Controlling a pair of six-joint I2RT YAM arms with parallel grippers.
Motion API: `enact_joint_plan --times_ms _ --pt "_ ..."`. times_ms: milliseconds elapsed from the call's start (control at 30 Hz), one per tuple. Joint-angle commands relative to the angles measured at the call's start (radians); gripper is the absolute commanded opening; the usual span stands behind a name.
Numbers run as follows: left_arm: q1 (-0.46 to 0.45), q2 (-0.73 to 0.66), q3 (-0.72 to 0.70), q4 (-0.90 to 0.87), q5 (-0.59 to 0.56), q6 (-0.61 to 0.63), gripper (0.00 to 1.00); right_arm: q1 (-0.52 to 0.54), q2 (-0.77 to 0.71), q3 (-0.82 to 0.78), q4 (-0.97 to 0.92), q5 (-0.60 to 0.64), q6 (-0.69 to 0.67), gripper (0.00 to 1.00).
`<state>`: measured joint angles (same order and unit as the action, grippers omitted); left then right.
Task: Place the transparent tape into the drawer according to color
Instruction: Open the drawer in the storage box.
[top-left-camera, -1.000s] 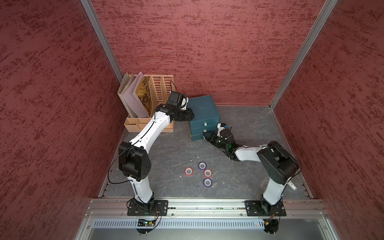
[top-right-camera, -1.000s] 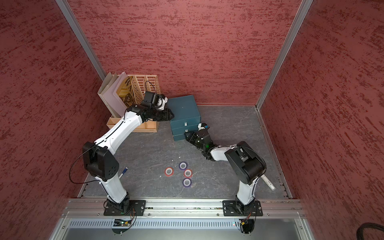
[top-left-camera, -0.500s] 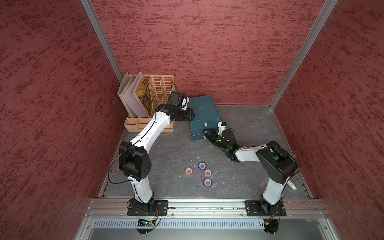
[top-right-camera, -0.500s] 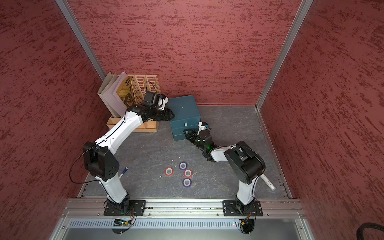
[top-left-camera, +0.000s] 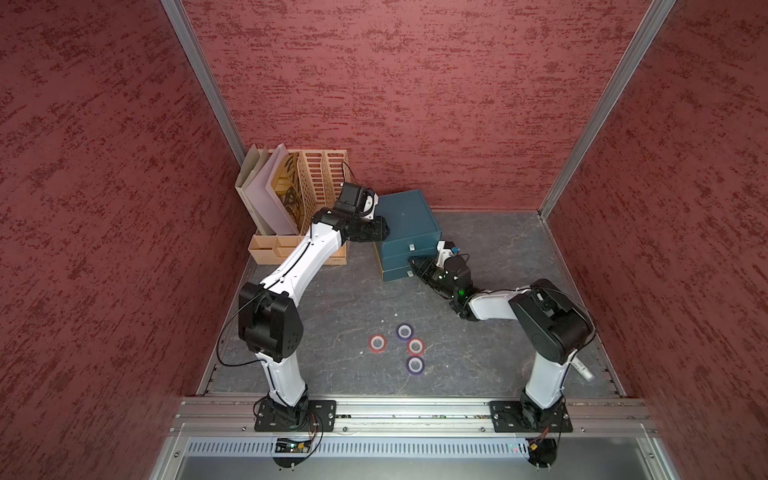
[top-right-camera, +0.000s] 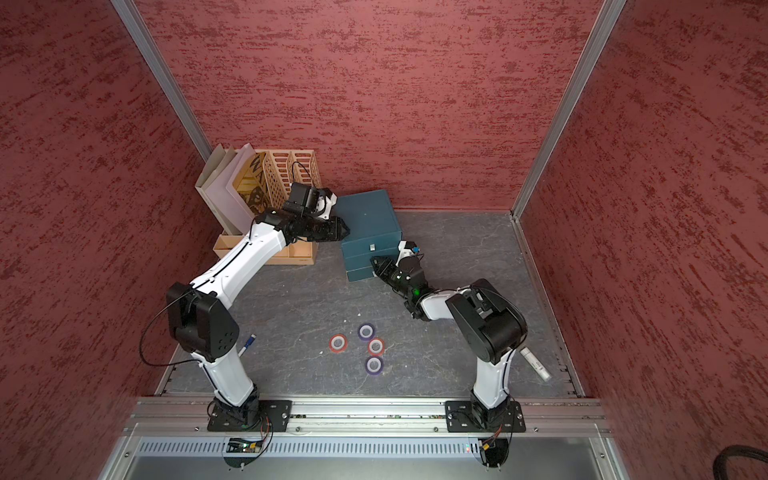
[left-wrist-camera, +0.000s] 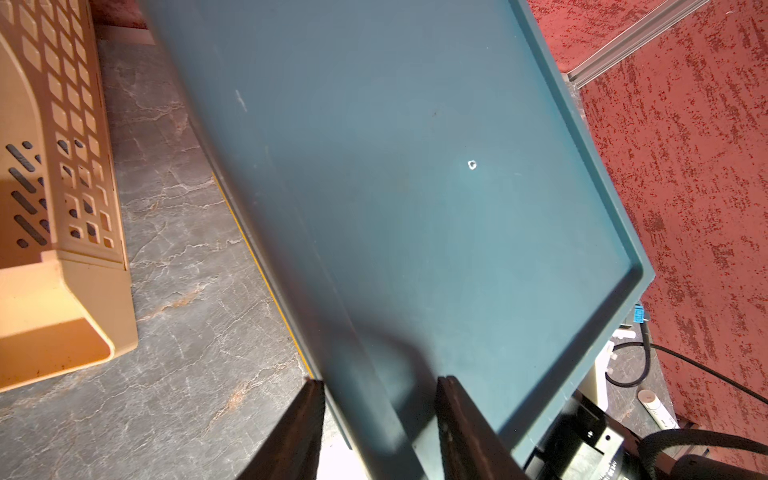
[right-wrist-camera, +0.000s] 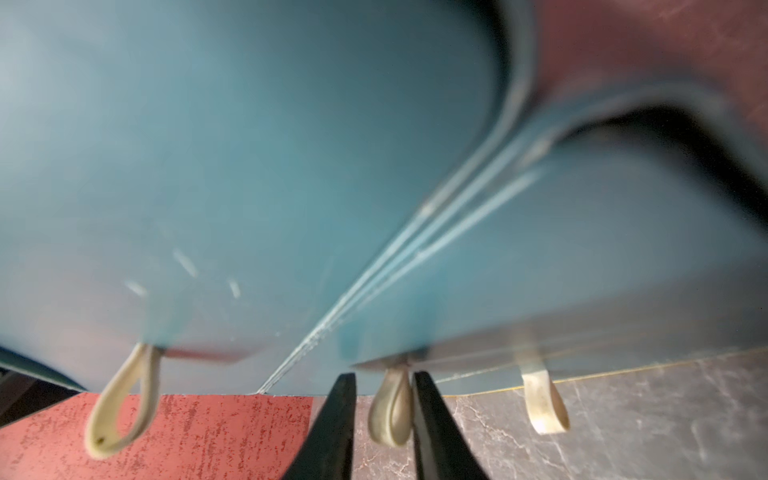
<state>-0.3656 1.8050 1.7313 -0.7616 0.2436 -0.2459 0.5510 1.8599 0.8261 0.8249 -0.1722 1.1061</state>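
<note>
Right end effector (right-wrist-camera: 384, 399) around drawer loop (right-wrist-camera: 390, 409)

Both top views bright, evenly lit from above, sharp; soft short shadows under arms; straight wall rails bow slightly toward frame edges. Left wrist view sharp, warm glare on orange rack (left-wrist-camera: 62, 257) at 9 o'clock, dark shadow at 6 o'clock. Right wrist view heavily blurred, drawer unit (right-wrist-camera: 249, 166) smeared, edges curved.

Left arm (top-left-camera: 307, 257) reaches far forward, jaws parted; right arm (top-left-camera: 494, 303) stretches low with jaws narrowed, nearly together.
</note>
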Motion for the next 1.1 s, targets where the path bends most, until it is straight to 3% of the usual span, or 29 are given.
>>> enact_joint_plan --times_ms 0,100,767,1067 --pt "-0.009 0.035 0.001 -0.010 0.005 0.020 0.47 -0.007 0.023 0.034 0.037 -0.009 0.017 0.13" --pt "-0.009 0.039 0.002 -0.010 0.004 0.020 0.47 -0.006 0.018 0.025 0.041 -0.009 0.021 0.00" --pt "-0.005 0.089 0.029 -0.014 -0.030 0.028 0.46 0.086 -0.260 -0.250 -0.051 0.058 0.032 0.00" --pt "-0.007 0.087 0.017 -0.006 -0.027 0.027 0.46 0.125 -0.307 -0.303 -0.091 0.090 0.026 0.00"
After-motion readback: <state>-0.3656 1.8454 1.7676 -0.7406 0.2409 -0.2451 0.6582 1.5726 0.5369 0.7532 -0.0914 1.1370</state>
